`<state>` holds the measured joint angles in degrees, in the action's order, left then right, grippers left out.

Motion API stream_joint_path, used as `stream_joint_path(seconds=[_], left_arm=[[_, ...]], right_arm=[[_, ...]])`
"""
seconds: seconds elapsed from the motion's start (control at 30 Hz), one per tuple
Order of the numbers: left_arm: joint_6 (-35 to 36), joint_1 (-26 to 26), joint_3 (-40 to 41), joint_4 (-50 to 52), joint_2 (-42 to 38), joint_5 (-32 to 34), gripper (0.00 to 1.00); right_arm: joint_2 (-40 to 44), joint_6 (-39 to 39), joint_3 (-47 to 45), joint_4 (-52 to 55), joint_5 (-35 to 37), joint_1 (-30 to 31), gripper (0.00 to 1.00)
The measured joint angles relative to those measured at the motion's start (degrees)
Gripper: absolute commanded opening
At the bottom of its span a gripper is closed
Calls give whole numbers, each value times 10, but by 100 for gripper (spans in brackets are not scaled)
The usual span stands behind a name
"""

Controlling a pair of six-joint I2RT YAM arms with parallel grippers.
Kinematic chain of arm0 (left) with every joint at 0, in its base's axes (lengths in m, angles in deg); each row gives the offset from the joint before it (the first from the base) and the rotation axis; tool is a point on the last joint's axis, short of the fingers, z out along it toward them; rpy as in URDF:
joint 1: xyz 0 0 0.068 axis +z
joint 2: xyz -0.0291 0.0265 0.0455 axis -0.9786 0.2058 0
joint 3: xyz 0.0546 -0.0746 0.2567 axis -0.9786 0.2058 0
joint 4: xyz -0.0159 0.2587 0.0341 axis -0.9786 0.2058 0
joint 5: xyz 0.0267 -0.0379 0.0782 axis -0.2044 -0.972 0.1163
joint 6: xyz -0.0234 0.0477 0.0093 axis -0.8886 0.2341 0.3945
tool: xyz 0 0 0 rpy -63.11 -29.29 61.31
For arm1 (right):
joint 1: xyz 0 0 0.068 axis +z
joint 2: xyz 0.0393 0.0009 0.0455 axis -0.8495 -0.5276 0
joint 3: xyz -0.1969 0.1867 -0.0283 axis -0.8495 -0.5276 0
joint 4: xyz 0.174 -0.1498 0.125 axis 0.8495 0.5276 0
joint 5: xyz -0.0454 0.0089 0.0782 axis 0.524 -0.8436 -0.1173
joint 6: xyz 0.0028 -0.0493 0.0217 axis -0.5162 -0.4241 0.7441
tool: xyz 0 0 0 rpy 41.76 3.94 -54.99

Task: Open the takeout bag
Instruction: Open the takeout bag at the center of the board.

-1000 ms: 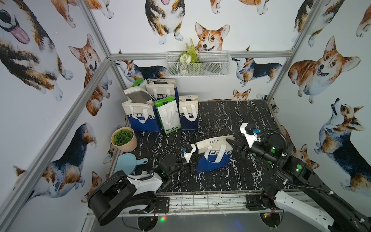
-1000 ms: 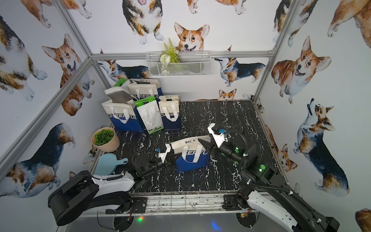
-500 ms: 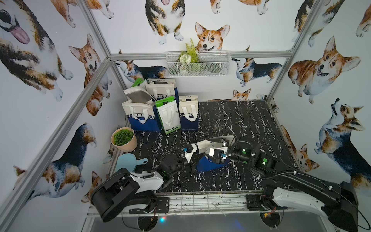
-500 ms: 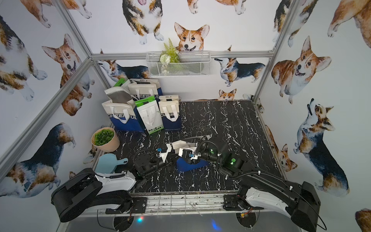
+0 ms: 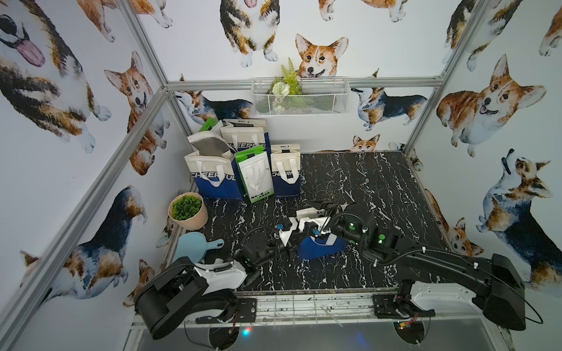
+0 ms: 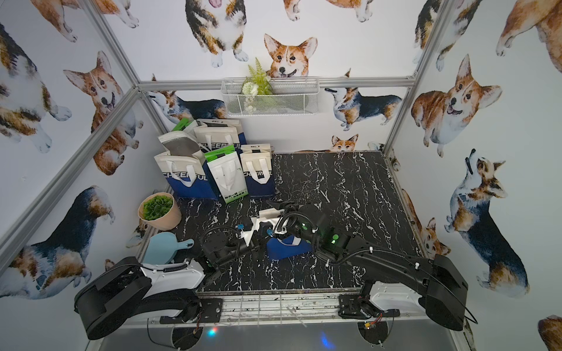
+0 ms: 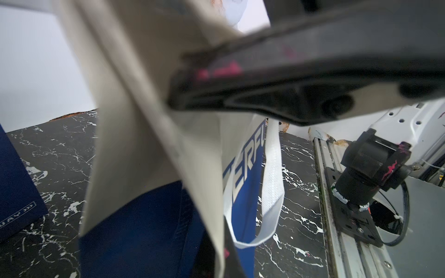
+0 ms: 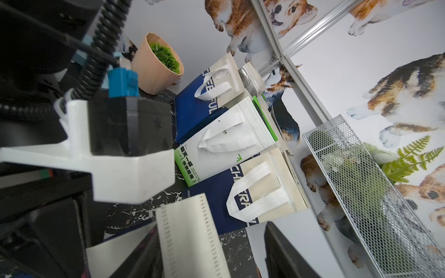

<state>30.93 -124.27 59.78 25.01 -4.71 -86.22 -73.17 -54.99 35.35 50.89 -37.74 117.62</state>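
The takeout bag [image 5: 320, 247] [image 6: 287, 247], blue below and cream above, stands front of centre on the black marble table [image 5: 365, 188], its top folded and crumpled. My left gripper [image 5: 293, 240] [image 6: 258, 240] is shut on the bag's left top edge; in the left wrist view the cream fabric [image 7: 149, 120] runs down into the jaws [image 7: 222, 255] and the white handle [image 7: 272, 192] hangs loose. My right gripper [image 5: 322, 209] [image 6: 284, 209] reaches over the bag's top. Its jaws [image 8: 210, 228] are open, with a cream perforated strip [image 8: 190, 240] of the bag between them, beside one finger.
Several other bags [image 5: 243, 170] stand in the back left corner. A potted plant [image 5: 187, 211] and a light blue paddle [image 5: 194, 247] sit along the left edge. A wire basket [image 5: 299, 97] hangs on the back wall. A metal rail [image 5: 304, 304] runs along the front.
My right arm has swung in from the bag's right side to over its top. The bag's top has been pushed down and crumpled. The left gripper has kept its hold.
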Motion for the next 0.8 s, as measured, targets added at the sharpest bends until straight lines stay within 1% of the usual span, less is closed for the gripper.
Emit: stream_joint_path(seconds=[0.13, 0.17, 0.23, 0.37, 0.47, 0.8], left_arm=[[0, 0, 0, 0, 0, 3, 0], [0, 0, 0, 0, -1, 4, 0], [0, 0, 1, 1, -3, 4, 0], [0, 0, 2, 5, -6, 4, 0], [0, 0, 2, 5, -6, 4, 0], [0, 0, 2, 3, -13, 4, 0]], right_arm=[[-7, -3, -2, -8, 24, -3, 26], [-9, -4, -2, -9, 26, -3, 22], [-10, -3, -2, -9, 24, -3, 0], [-8, 7, -1, -13, 22, -3, 0], [-15, 16, 18, 2, 25, -2, 0], [-14, 94, 94, 117, 78, -3, 0]])
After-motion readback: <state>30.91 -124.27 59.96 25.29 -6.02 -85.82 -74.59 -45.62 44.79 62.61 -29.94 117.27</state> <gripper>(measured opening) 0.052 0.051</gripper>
